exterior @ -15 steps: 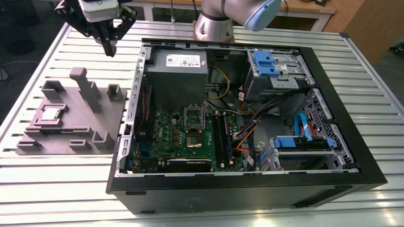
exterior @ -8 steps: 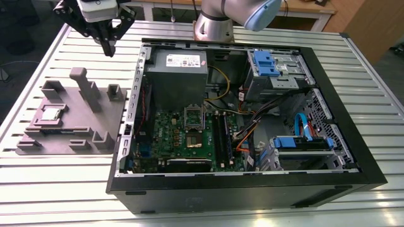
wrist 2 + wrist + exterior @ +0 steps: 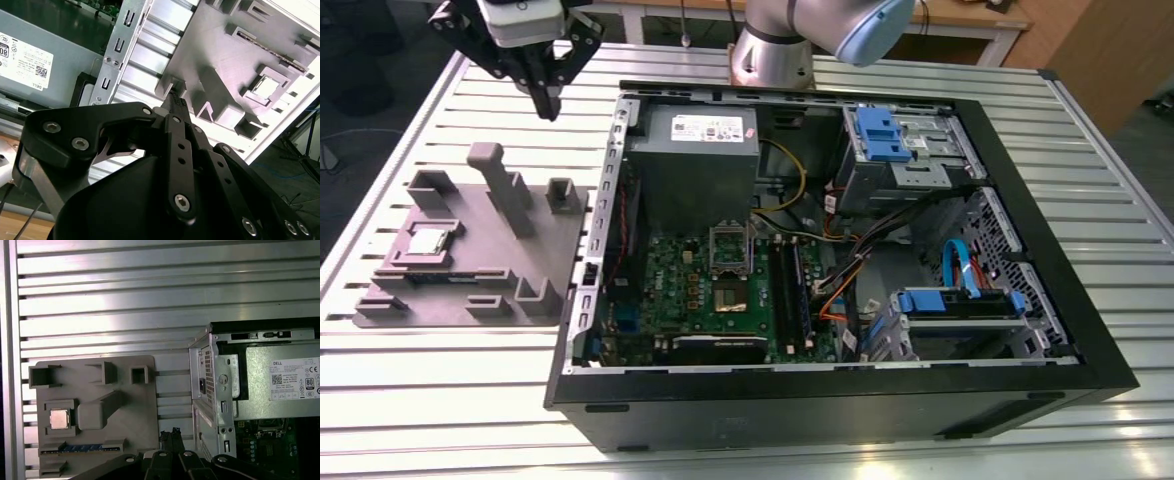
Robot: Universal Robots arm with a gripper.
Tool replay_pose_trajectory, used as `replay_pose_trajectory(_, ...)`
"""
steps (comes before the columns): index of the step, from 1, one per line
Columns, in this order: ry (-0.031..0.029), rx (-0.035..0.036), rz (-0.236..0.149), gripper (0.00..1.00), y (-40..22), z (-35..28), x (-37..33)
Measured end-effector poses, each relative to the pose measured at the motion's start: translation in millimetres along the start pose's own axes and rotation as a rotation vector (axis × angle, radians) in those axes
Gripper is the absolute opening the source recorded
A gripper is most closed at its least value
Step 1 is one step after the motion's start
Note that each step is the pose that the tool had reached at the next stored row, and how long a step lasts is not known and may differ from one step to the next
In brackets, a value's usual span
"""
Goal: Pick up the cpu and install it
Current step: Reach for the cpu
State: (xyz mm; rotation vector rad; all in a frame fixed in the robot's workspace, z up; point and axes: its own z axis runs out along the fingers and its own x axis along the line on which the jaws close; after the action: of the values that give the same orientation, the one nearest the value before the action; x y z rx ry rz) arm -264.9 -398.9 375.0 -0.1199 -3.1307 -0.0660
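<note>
The cpu is a small silver-grey square lying flat in a recess of the grey holder plate on the table, to the exterior view's left of the open computer case. It also appears in both wrist views. My gripper hangs high over the table beyond the plate's far edge, well apart from the cpu, with its black fingers together and nothing between them. Its fingertips point down near the plate's edge next to the case. The motherboard lies inside the case with its socket exposed.
A blue memory stick sits in a slot of the holder plate, whose posts stand up. The case holds a grey power supply, blue drive brackets and cables. The slatted metal table lies all around.
</note>
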Motion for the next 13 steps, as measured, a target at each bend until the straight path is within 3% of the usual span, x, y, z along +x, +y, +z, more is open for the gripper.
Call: replay_pose_trajectory(13,0.0035,0.0003,0.0,0.11,-0.4,0.9,5.1)
